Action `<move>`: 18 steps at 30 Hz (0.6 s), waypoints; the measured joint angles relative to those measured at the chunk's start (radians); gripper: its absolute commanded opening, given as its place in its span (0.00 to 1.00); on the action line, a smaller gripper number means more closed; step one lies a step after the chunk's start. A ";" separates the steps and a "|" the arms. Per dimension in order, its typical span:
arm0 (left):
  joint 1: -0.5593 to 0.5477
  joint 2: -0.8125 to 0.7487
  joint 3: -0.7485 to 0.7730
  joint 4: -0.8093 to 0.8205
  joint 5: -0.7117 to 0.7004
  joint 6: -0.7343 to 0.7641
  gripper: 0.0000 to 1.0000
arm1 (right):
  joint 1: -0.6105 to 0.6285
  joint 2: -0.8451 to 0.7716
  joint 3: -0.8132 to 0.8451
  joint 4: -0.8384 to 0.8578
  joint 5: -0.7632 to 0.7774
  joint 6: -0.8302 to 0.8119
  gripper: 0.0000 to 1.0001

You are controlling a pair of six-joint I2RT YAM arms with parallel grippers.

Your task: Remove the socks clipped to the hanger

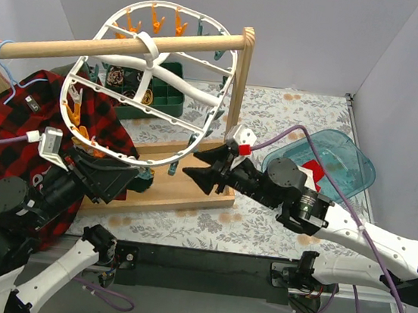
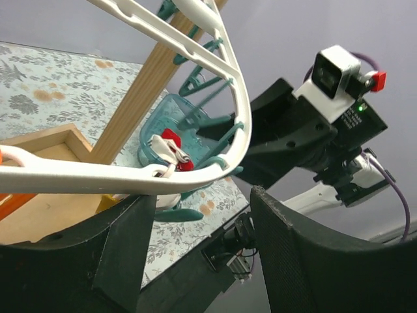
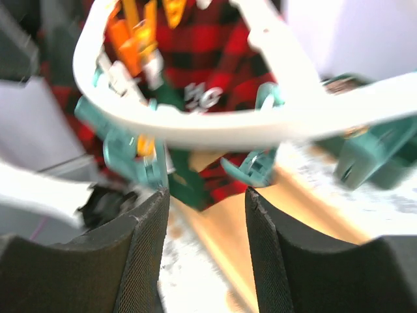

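Backdrop: plain pale walls on three sides; the bench (image 1: 291, 109) wears a floral cover
Left gripper (image 2: 203, 193): released, fingers well apart with nothing between them; it sits at 7 o'clock of the hanger (image 1: 181, 87), just under the near rim
Right gripper (image 3: 207, 193): released too, its gap bare; it points in at 5 o'clock of the hanger, the rim crossing just beyond its fingertips
Hanger: white oval frame hung tilted from the wooden rail (image 1: 93, 45), its low near edge between the two grippers
Clips: teal clips (image 3: 124, 147) dangle under the near rim; orange clips (image 1: 158, 22) stand at 12 o'clock, with nothing in them that I can make out
Green sock (image 1: 141, 181): a dark green piece hangs below the rim at 6 o'clock, beside the left gripper; the right wrist view is blurred, so which clip holds it cannot be told
Red sock (image 1: 313, 169): lying in the teal bin (image 1: 361, 164) at 3 o'clock, well apart from the hanger
Plaid shirt (image 1: 14, 125): draped at 8 o'clock behind the left arm, no part of the job
Step in hand: probably lining up on the green sock
Doing it well: steady the rim with one gripper so the frame cannot swing, close the other on fabric just under the clip, never on the clip or rim, then pull straight down and carry the sock towards 3 o'clock
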 measured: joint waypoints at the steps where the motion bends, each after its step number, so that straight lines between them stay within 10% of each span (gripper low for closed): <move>1: 0.000 0.008 -0.001 0.008 0.017 -0.001 0.55 | 0.000 -0.005 0.022 -0.016 0.039 -0.021 0.56; 18: -0.001 0.055 -0.051 0.190 0.255 -0.028 0.56 | 0.000 -0.050 0.024 -0.122 -0.031 -0.155 0.75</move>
